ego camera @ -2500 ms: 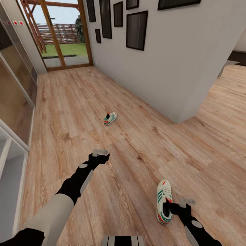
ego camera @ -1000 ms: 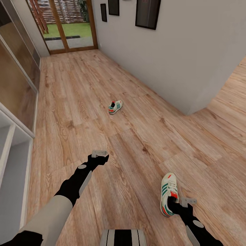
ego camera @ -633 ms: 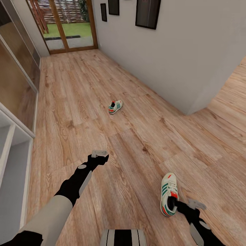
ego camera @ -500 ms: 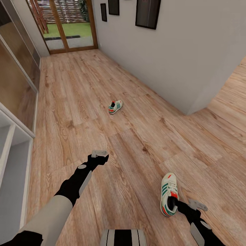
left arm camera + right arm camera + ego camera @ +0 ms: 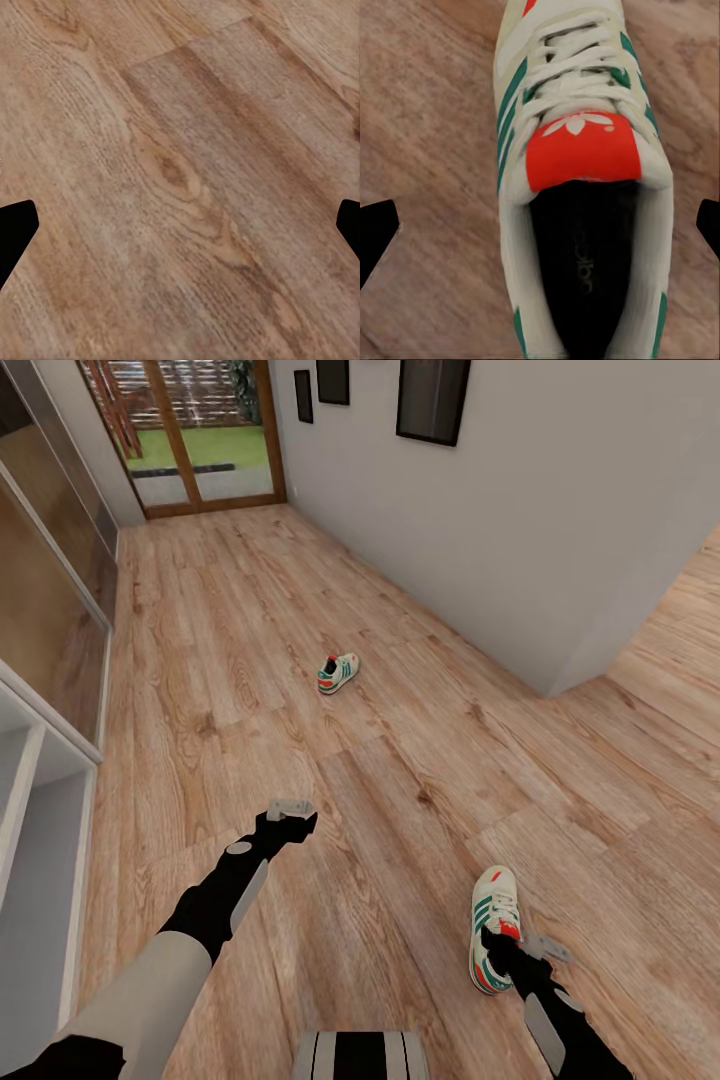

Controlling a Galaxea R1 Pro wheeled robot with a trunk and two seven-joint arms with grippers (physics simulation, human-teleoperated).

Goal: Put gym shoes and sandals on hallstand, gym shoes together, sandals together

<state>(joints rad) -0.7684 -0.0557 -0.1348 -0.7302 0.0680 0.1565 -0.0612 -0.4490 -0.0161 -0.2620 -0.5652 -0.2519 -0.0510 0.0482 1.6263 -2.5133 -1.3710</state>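
- My right gripper [image 5: 497,946] hangs directly over the heel opening of the near white lace-up gym shoe with green side stripes and a red-orange tongue patch [image 5: 492,935], its fingers spread wide; in the right wrist view the two dark fingertips [image 5: 375,232] sit at opposite edges with the shoe [image 5: 581,187] between them, and I cannot tell whether they touch it.
- That shoe lies flat on the light brown wood-grain plank floor [image 5: 400,780], toe pointing away from me, just ahead of my base on my right side.
- The second matching gym shoe [image 5: 338,673] rests on the floor well ahead, toward the middle of the corridor, near the grey-white wall with dark framed pictures [image 5: 540,510].
- My left gripper [image 5: 291,815] hovers above bare planks, well apart from both shoes; the left wrist view shows its fingertips [image 5: 15,236] parted wide with nothing but wood grain [image 5: 180,172] between them.
- The pale grey-white shelf unit [image 5: 30,830] stands along my left side.
- A wood-framed glass door [image 5: 190,440] closes the far end of the corridor.
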